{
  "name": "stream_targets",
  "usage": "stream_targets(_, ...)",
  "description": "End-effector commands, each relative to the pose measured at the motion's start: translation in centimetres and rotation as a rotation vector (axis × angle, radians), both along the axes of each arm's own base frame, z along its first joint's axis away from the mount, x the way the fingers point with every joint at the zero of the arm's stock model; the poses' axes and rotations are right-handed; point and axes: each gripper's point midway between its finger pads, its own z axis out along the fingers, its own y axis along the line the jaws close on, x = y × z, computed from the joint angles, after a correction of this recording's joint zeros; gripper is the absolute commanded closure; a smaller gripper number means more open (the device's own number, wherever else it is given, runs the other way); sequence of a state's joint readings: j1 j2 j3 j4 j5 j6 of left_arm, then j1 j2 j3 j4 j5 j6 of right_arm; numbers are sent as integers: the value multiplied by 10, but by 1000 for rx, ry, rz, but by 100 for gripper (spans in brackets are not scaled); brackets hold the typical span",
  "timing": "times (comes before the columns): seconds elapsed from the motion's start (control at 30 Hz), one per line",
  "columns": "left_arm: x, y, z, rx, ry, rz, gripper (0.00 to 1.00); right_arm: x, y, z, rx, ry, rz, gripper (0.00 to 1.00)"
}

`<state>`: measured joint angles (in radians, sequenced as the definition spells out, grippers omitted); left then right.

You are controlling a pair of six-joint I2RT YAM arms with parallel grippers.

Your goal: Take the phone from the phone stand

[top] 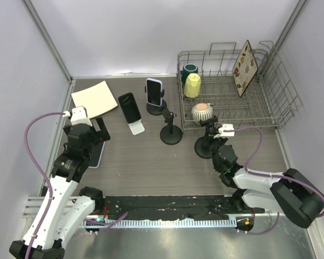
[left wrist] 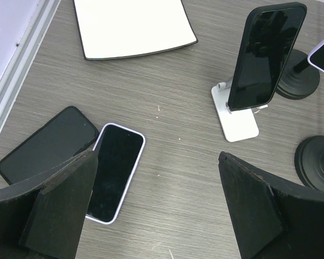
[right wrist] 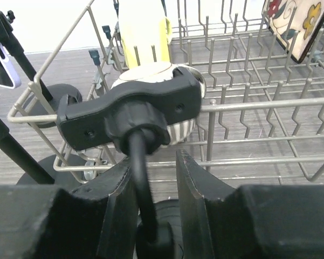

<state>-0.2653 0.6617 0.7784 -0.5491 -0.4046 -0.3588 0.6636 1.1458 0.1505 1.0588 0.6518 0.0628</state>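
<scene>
A black phone (top: 129, 107) (left wrist: 264, 54) leans on a white phone stand (top: 136, 128) (left wrist: 234, 116). Behind it a lavender-cased phone (top: 154, 91) (left wrist: 323, 54) sits on a black stand (top: 154, 109). My left gripper (top: 82, 129) (left wrist: 157, 208) hangs wide open over the table, well to the left of both. My right gripper (top: 211, 141) (right wrist: 153, 162) straddles the stem (right wrist: 143, 183) of an empty black clamp stand (top: 206, 147). The stem rests against the left finger, with a gap to the right finger, so the jaws are open.
Two phones lie flat under the left gripper: a black one (left wrist: 46, 143) and a white-edged one (left wrist: 113, 170). Another empty black stand (top: 171, 132) is mid-table. A wire dish rack (top: 259, 116) (right wrist: 248, 102) holds cups and a plate. A cream board (top: 94, 97) lies back left.
</scene>
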Motion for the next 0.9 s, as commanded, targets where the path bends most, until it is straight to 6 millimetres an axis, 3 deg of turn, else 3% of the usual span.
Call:
stream_targets(0.0,6,-4,11,-11,-54,-16,0,-6,-4,-9,32,26,-2,63)
stream_targets(0.2,6,-6,10,-13,-51,-24,0,-12,-4,-10,50,43,20,58)
stream_targets(0.23,6,-6,11,-16,-54,-27,0,-12,-1,1,75,21,35,52)
stream_targets(0.3,6,-7,10,-16,-51,-30,0,-15,1,-4,56,59,52,45)
stream_targets(0.33,6,-8,9,-18,-49,-36,0,-16,4,10,90,37,67,38)
stream_targets(0.4,7,-10,8,-21,-45,-46,0,-20,4,5,77,82,80,33)
stream_targets(0.53,10,-18,6,-53,-37,-68,0,-29,2,24,117,99,93,21)
stream_targets(0.67,18,-31,0,-133,-15,-86,0,-44,-9,36,114,122,90,18)
stream_targets(0.8,33,-43,1,-204,26,-77,0,-55,-23,65,160,45,71,18)
stream_targets(0.87,41,-48,-4,-240,60,-55,0,-56,-25,69,183,15,68,17)
